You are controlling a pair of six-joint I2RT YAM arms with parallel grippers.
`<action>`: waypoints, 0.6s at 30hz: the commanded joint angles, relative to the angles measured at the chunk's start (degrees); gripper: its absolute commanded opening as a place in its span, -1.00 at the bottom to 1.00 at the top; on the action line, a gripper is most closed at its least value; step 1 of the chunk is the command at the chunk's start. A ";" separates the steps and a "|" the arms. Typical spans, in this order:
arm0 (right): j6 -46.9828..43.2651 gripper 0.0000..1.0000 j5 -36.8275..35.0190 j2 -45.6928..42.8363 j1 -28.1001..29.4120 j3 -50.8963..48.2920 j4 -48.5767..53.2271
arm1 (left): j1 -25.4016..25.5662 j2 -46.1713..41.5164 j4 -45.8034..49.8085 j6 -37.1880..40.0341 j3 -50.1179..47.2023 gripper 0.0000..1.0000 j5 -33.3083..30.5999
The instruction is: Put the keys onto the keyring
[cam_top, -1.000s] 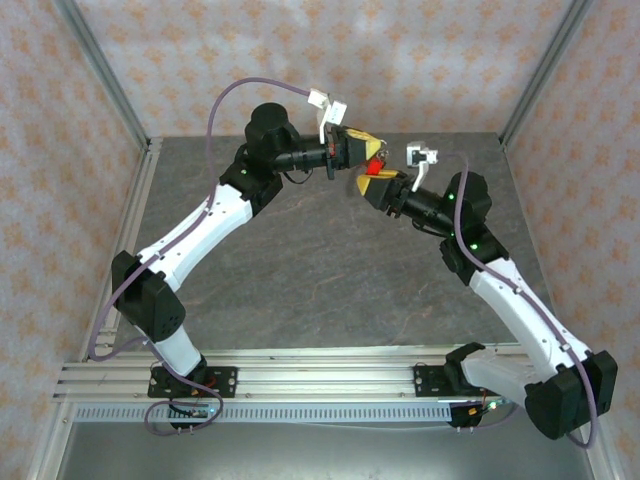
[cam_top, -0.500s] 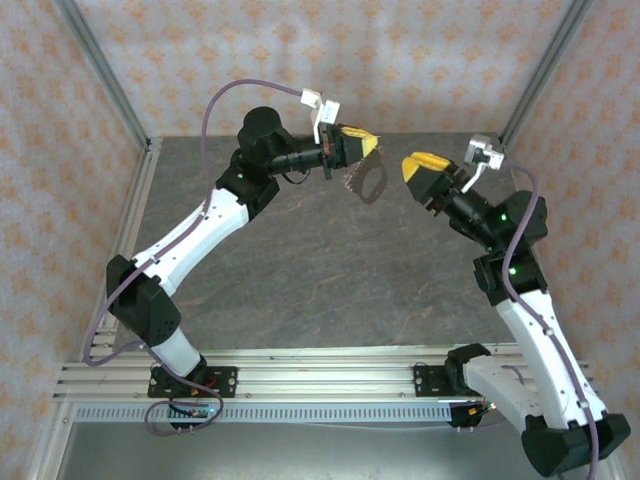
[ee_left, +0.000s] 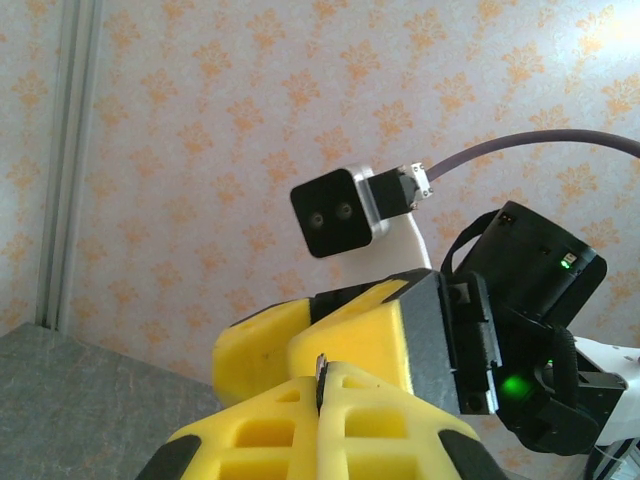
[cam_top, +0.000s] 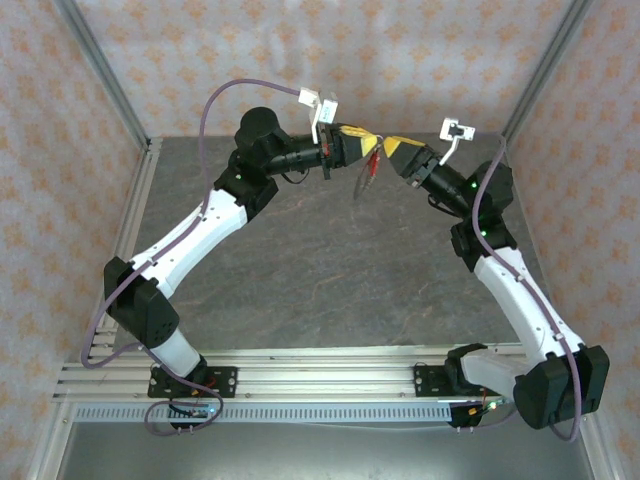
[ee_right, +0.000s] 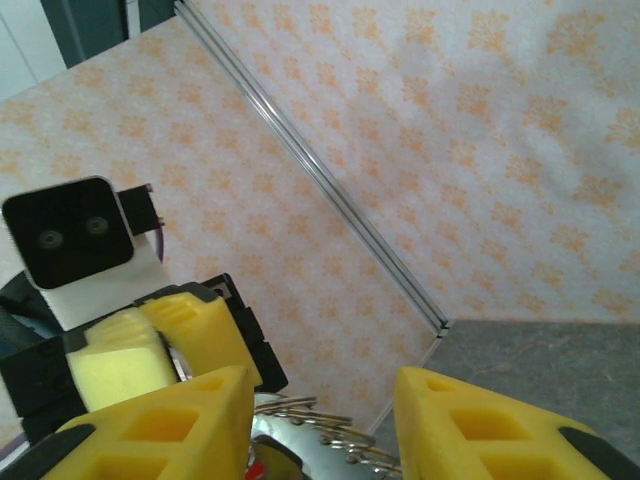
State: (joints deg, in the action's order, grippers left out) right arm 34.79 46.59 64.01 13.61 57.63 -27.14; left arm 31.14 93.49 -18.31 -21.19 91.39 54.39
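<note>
Now both jaws meet in the air over the far edge of the desk

My left jaws are closed tight on the keyring [cam_top: 363, 180]. Seen from above, the flat, stiff keyring hangs from the tips of my left fingers [cam_top: 354, 144], nearly edge-on. It is clear of the desk [cam_top: 300, 270], above the middle of the far edge. In my left wrist view the two yellow pads press flat together, and a thin sliver of metal pokes up from the seam between them.

My right jaws stand open and grip nothing that I can make out. From above, my right fingers [cam_top: 400, 149] point toward the left ones, tips just beside them, and the keyring hangs below where they meet. In my right wrist view those fingers are well apart, with patterned wall showing between them. The silvery disc of the keyring, with its row of metal hooks, lies low in that gap, nearer the finger on the left of the view, and I cannot tell whether the two touch.

A spot of red, the head of the key [ee_right: 262, 466], sits at the bottom edge of that same view, just under the keyring. Its blade is hidden, so I cannot tell whether it is threaded on the keyring or only rests against it
</note>
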 commanded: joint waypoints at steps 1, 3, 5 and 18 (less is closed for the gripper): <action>0.76 -0.19 -0.35 -2.73 -0.93 0.04 -5.45 | 0.13 -2.28 -3.23 -0.30 -0.08 -1.00 0.01; 1.71 -0.19 -0.42 -3.40 -1.47 -0.90 -7.04 | 0.15 -2.28 -3.15 -0.33 -0.08 -1.00 0.01; 2.49 -0.18 0.73 -3.46 -1.52 -0.79 -8.03 | 0.12 -2.31 -3.14 -0.26 0.01 -1.00 0.01; 4.68 -0.16 7.62 0.27 -0.12 1.79 -10.52 | 0.12 -1.94 -3.05 -0.49 0.57 -1.00 0.10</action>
State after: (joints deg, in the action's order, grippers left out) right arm 39.20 51.72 63.86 12.88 57.23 -33.98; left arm 31.14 93.49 -18.28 -21.19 91.39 54.39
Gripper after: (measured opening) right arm 0.420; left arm 0.049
